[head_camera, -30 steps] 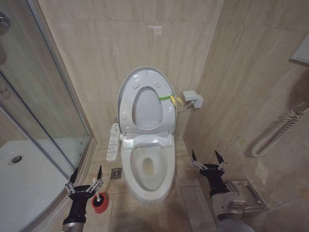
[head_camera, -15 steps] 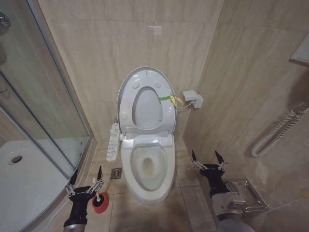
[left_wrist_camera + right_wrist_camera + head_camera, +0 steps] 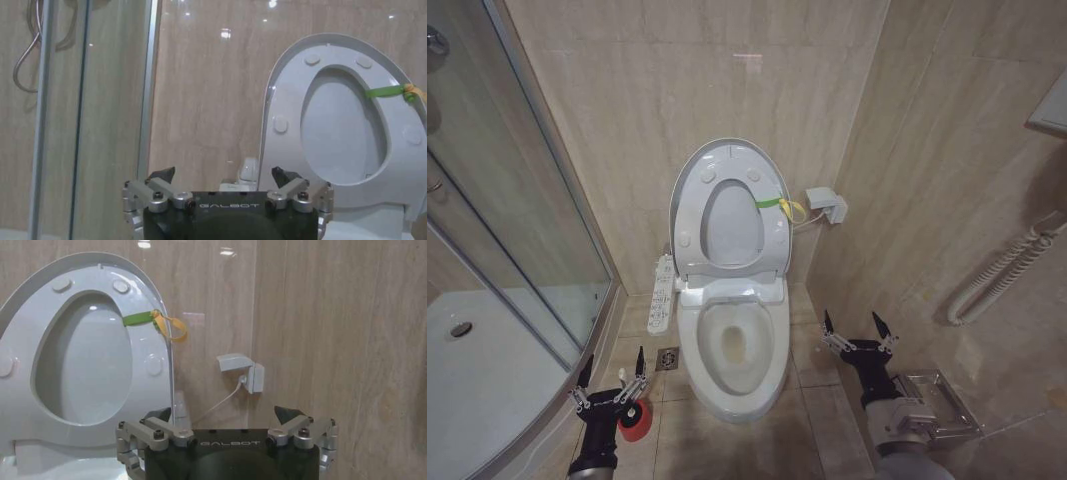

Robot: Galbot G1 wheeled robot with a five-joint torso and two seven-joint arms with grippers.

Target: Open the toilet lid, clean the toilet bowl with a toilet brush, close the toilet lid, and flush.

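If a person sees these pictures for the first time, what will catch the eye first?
The toilet lid stands raised against the back wall, a green-yellow band on its edge, above the stained toilet bowl. The open left gripper hangs over the red cup of the toilet brush; the open right gripper hovers beside the bowl.

From the head we look forward and down at the toilet bowl (image 3: 732,345). Our wrist cameras sit low, facing the wall; both share the raised toilet lid (image 3: 347,115) (image 3: 80,340).
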